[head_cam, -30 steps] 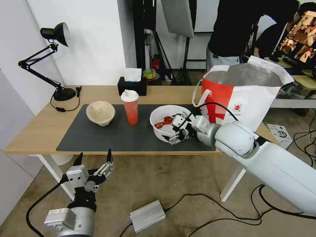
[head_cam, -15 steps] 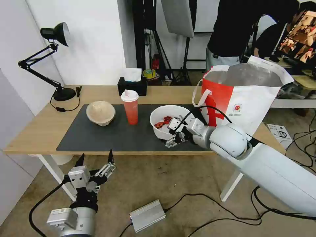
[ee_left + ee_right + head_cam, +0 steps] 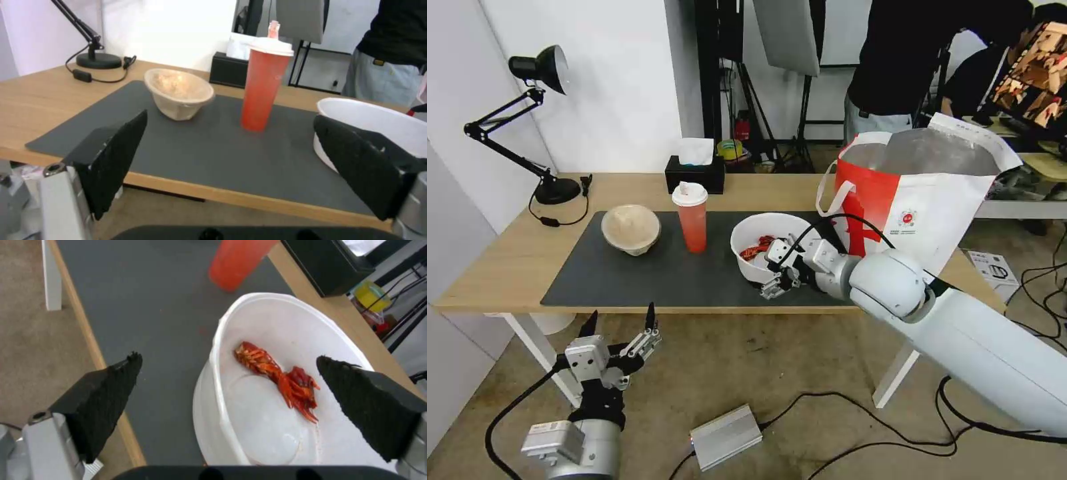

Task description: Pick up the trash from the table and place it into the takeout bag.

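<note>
**White bowl straddled at the table's front edge**

Over the last second the right gripper (image 3: 775,270) has been drawn back toward the front edge, so that the near rim of the white plastic bowl (image 3: 760,235) is now bracketed by its spread fingers; nothing is clamped yet. The bowl, red cup (image 3: 692,219) and beige bowl (image 3: 630,228) rest on the mat (image 3: 627,277); the takeout bag (image 3: 917,193) stands at the right end. The left gripper (image 3: 619,331) is parked open in front of the table (image 3: 494,260).
</note>
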You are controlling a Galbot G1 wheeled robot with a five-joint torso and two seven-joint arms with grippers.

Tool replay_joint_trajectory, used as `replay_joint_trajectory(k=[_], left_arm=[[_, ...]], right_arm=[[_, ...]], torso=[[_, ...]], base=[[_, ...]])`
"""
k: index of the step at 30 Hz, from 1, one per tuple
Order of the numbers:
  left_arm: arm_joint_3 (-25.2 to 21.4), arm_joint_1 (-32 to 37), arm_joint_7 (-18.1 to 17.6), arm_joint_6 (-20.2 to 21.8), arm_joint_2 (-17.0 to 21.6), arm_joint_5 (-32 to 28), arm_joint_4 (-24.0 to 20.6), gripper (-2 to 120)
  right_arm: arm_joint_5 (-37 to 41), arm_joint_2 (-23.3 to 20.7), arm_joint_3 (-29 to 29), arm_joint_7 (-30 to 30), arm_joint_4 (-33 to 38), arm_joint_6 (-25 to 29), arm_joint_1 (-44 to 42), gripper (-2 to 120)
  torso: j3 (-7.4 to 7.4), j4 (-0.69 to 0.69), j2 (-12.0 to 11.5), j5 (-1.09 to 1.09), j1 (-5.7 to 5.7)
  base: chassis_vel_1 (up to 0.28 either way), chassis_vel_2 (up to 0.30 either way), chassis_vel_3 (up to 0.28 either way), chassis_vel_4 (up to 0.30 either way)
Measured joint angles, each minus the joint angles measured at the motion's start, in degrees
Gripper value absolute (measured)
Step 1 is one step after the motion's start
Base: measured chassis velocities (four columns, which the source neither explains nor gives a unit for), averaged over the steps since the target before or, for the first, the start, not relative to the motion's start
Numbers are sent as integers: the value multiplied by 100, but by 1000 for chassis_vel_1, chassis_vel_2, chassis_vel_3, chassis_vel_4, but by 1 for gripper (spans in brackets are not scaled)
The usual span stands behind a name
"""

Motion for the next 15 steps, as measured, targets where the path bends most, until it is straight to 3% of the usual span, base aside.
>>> replay_joint_trajectory(k=[15], left_arm=[[-12, 90, -10, 11, 1, 0, -63, 100]], right_arm=[[-262, 123, 37, 33, -83, -6, -105, 100]], torso=[[0, 0, 0, 1, 0]], base=[[0, 0, 0, 0]])
